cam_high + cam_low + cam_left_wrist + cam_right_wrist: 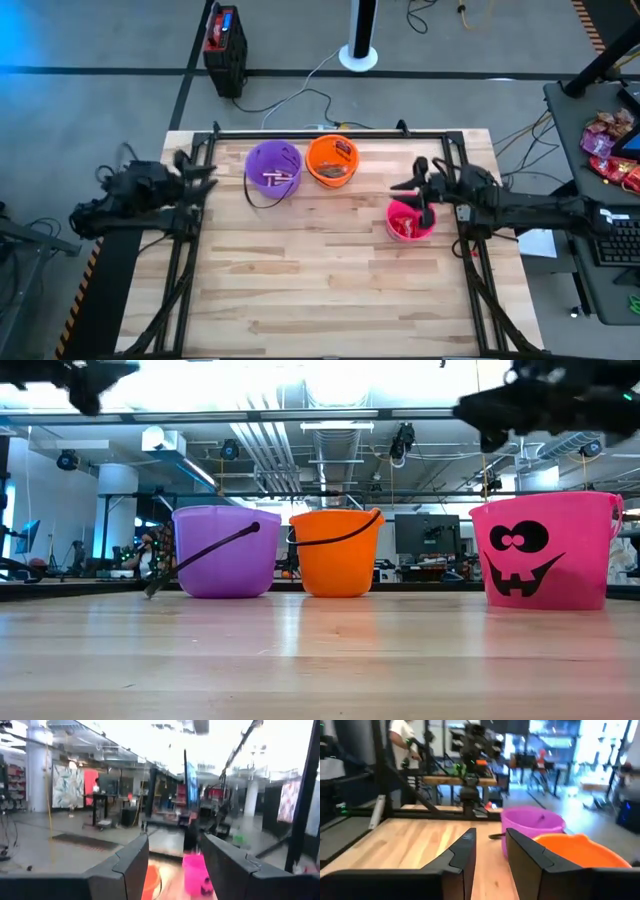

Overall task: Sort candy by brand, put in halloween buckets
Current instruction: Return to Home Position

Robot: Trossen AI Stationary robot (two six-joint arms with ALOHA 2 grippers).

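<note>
Three stand upright, mouths up: purple bucket [225, 555], orange bucket [335, 565], pink bucket [545, 550].

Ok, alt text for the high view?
Three buckets with candy stand on a wooden table: purple bucket and orange bucket side by side at the far edge, pink bucket nearer the right gripper. The left gripper hangs left of them.

— Is there any lettering to read here?
— None. The clearest printed mark is a black grinning face [512, 541] on the pink bucket [590, 550], with no words beside it.
— And the wrappers?
— From above, the candy [405, 228] is too small for any brand to be made out.
</note>
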